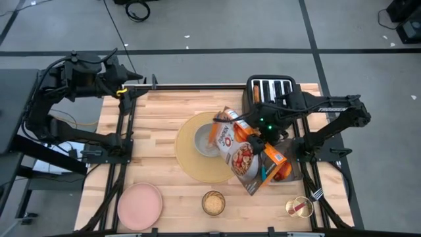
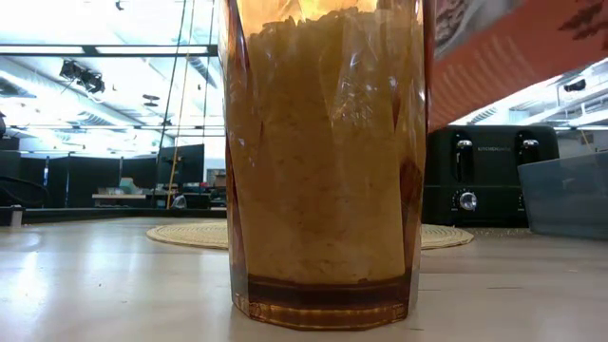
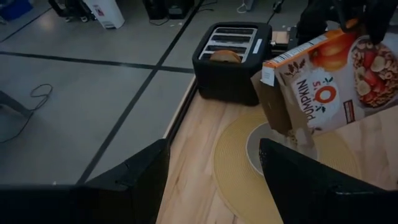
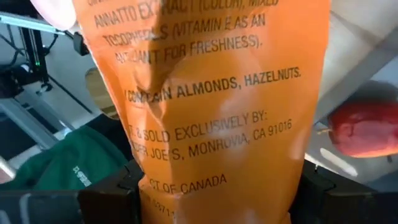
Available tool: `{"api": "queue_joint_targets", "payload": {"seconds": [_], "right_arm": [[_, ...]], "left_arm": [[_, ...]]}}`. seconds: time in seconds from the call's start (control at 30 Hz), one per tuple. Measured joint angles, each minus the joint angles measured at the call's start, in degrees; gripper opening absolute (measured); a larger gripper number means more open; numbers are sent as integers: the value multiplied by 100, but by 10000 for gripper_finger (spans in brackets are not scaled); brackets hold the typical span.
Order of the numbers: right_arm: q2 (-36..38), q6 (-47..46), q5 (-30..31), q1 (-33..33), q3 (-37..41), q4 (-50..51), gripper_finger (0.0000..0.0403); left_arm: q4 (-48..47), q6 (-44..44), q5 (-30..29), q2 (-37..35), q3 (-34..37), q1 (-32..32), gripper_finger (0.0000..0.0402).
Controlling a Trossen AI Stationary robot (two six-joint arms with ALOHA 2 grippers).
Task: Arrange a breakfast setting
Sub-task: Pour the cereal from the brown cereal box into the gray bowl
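A grey bowl point(image 1: 205, 139) stands on the round tan placemat point(image 1: 191, 164) at mid-table. Above it my right gripper point(image 1: 258, 141) is shut on an orange cereal box point(image 1: 238, 155), which tilts with its opened top point(image 3: 273, 102) over the bowl point(image 3: 264, 146). The amber glass point(image 1: 213, 203), filled with tan flakes, stands near the front edge and fills the low view point(image 2: 323, 161). To its left lies the pink plate point(image 1: 139, 204). The red apple point(image 4: 364, 127) lies below the box on the right. The fork point(image 1: 316, 194) rests at the near right. My left gripper point(image 3: 214, 180) waits open above the table's far left corner. My right gripper pinches the cereal box between its two fingers. The narrow printed side panel point(image 4: 211, 155) faces the wrist camera, and one finger point(image 4: 115, 186) lies on each wide face beside it. The fingers slant down from the table's right. The box is lifted clear, tilted, its opened top lowest.
The black four-slot toaster point(image 1: 273, 89) stands at the far edge behind the right arm, with something brown in one slot point(image 3: 225, 56). A grey bin point(image 2: 565, 195) sits at the right, and a small round glass dish point(image 1: 299, 207) near the front right corner.
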State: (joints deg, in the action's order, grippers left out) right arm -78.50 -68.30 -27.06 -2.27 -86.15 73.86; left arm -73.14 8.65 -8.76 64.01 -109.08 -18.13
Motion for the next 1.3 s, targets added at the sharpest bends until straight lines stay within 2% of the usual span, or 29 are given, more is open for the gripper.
{"api": "queue_joint_targets", "payload": {"seconds": [0.23, 0.5, 0.8, 1.07, 1.3], "right_arm": [[-43, -576, -280, 159, 0, -87, 241], [-110, -1118, -259, 350, -4, -642, 238], [-110, -1172, -80, 364, -4, -609, 236], [-111, -1851, -150, 396, -2, -836, 232], [-110, -1812, -155, 395, -2, -983, 231]], "left_arm": [[2, 110, -2, -4, 0, -2, 254], [3, 405, -1, -4, 0, 0, 254], [6, 725, -2, -67, -2, -2, 254], [6, 764, -2, -68, -2, -2, 254], [4, 764, -2, -79, -2, 0, 254]]}}
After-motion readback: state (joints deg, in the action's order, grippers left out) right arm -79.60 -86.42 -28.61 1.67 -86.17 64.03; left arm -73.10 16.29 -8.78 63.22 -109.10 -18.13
